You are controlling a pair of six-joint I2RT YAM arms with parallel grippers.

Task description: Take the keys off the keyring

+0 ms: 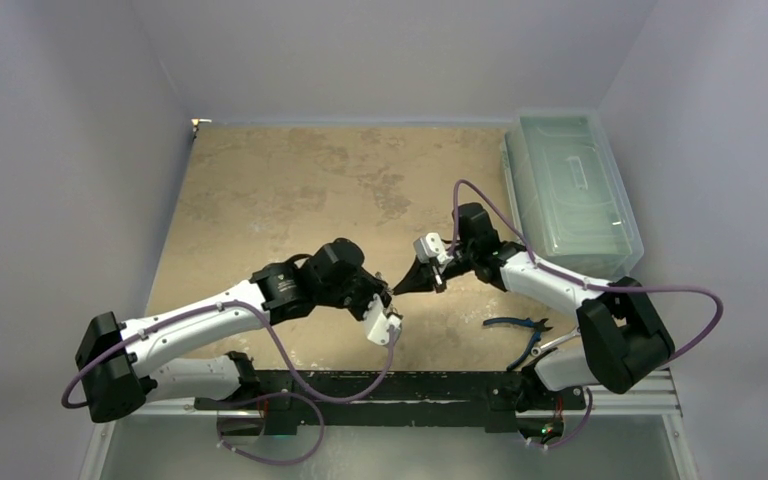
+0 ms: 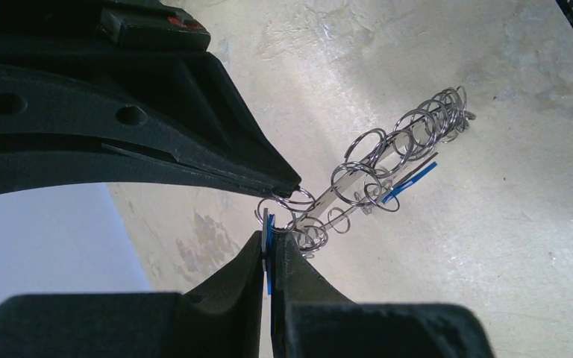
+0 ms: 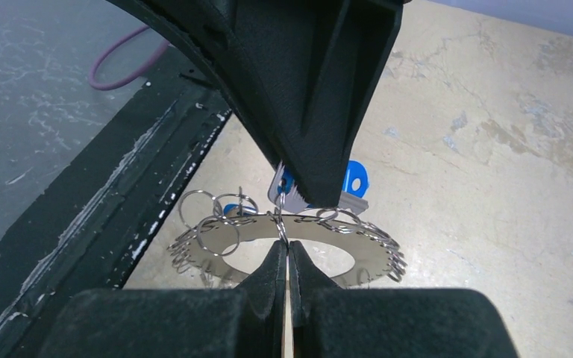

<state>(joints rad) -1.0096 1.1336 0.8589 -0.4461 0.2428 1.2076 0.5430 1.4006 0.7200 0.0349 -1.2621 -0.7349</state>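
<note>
Keyring (image 3: 365,250) clamped in right gripper (image 3: 286,250); blue key (image 3: 362,175) clamped in left gripper (image 2: 270,242); clear box (image 1: 570,190) contents unclear.

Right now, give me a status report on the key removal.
Left gripper shut on a blue-headed key. Right gripper shut on the keyring, held up between them. Pliers lie aside, nothing blocking.

The keyring (image 3: 317,230) is pretty boxed in: left gripper (image 2: 268,240) pinching a key (image 3: 354,179) on its left side, right gripper (image 3: 284,246) clamped on its right side. Beyond the keyring the table (image 1: 290,190) is wide open. There's pliers (image 1: 518,325) near-right of it, box (image 1: 572,195) far-right.
</note>
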